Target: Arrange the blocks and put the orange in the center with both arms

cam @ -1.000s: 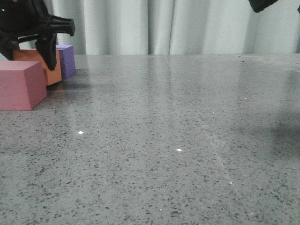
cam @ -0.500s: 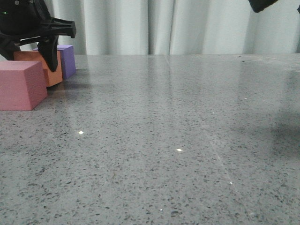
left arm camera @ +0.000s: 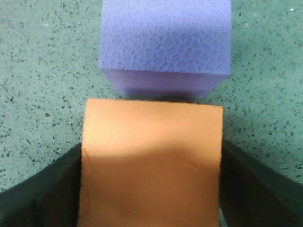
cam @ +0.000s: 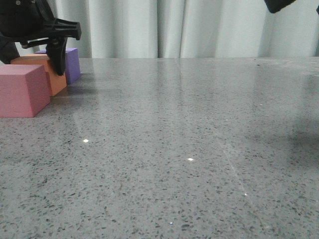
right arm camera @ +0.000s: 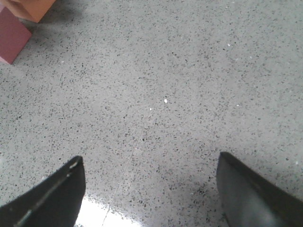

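Observation:
The orange cube (cam: 40,79) stands at the far left, between the pink-red cube (cam: 20,92) in front of it and the purple cube (cam: 74,64) behind it. My left gripper (cam: 35,60) reaches down over the orange cube. In the left wrist view the dark fingers (left arm camera: 52,189) stand open on both sides of the orange cube (left arm camera: 151,127), and the purple cube (left arm camera: 165,42) sits just beyond it. My right gripper (right arm camera: 149,189) is open and empty, high over bare table. Only its tip (cam: 279,5) shows in the front view.
The speckled grey stone table (cam: 189,139) stretches to the right of the cubes. A pale curtain (cam: 174,27) hangs behind its far edge. The right wrist view catches the pink-red cube (right arm camera: 12,38) and a corner of the orange cube (right arm camera: 31,8).
My left gripper has opened wider, and the orange cube has moved a little lower and nearer. The pink-red and purple cubes and the right arm have not moved.

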